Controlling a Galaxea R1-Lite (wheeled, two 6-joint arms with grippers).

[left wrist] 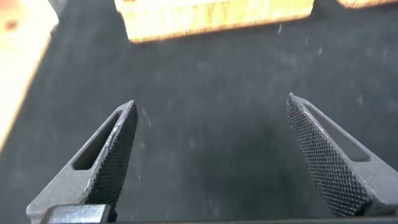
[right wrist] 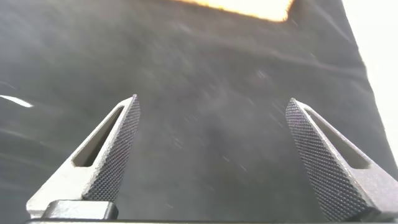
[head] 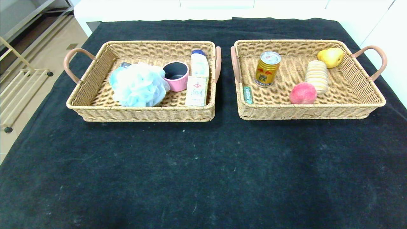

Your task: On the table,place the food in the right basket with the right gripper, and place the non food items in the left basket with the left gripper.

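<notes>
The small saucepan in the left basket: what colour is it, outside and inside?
The saucepan is pink outside, dark inside; head view.

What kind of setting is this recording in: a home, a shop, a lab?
Probably a lab or test room staged for sorting: a table under black cloth, two matching wicker baskets of props, plain white walls, and a bare metal rack on tiled floor.

Nothing in the views can be read letter for letter. The gold can [head: 267, 68], right of centre in the upper part of the head view, bears red marks and small dark characters too small to make out. The cream card box [head: 197, 90], left of centre, shows a red emblem over illegible print.
</notes>
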